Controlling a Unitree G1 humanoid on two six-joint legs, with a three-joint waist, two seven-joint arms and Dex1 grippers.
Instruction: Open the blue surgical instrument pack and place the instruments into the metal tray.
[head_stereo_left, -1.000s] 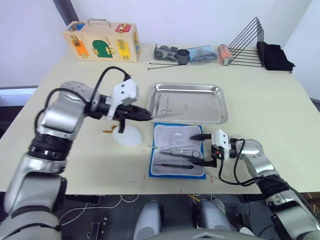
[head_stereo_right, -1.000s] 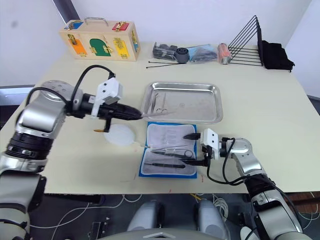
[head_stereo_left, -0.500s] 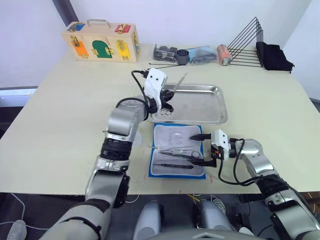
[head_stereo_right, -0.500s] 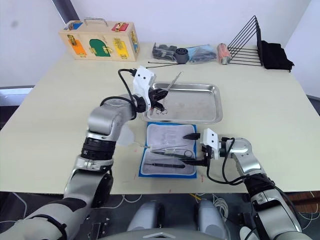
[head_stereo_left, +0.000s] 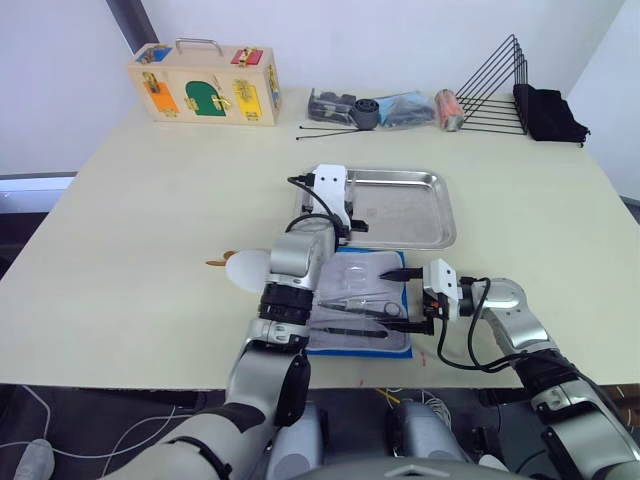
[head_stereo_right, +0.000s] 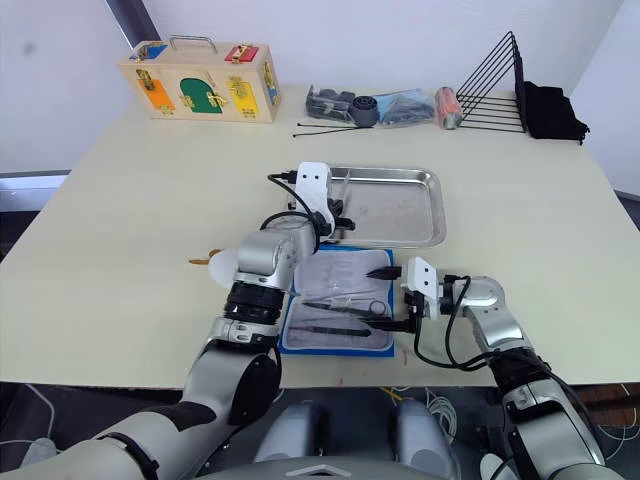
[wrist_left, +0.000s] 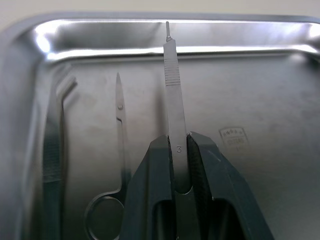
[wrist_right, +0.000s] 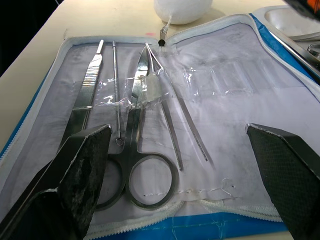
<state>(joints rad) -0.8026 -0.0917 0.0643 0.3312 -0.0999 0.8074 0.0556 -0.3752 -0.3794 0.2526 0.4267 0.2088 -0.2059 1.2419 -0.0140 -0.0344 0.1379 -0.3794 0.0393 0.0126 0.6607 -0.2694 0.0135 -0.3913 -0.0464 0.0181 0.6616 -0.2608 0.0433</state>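
The blue surgical instrument pack (head_stereo_left: 357, 303) lies unzipped and flat at the table's front, just before the metal tray (head_stereo_left: 405, 210). Inside the pack lie scissors (wrist_right: 145, 165), tweezers (wrist_right: 175, 117) and a flat silvery handle (wrist_right: 90, 85). My left gripper (wrist_left: 179, 150) hangs low over the tray's left part, shut on a slim silvery handle (wrist_left: 172, 85) marked 3. Small scissors (wrist_left: 119, 145) and forceps (wrist_left: 52, 150) rest in the tray beside it. My right gripper (head_stereo_left: 405, 298) stands open at the pack's right edge, holding nothing.
A white oval pad (head_stereo_left: 245, 268) lies left of the pack. Along the back stand a wooden latch box (head_stereo_left: 205, 85), mixed small items (head_stereo_left: 380, 108), a black wire rack (head_stereo_left: 490, 95) and black cloth (head_stereo_left: 548, 112). Thin black rods (head_stereo_left: 325, 130) lie behind the tray.
My left arm swung from above the white pad to the tray, carrying the silvery handle, and now holds it low over the tray's left side. The right gripper has stayed put.
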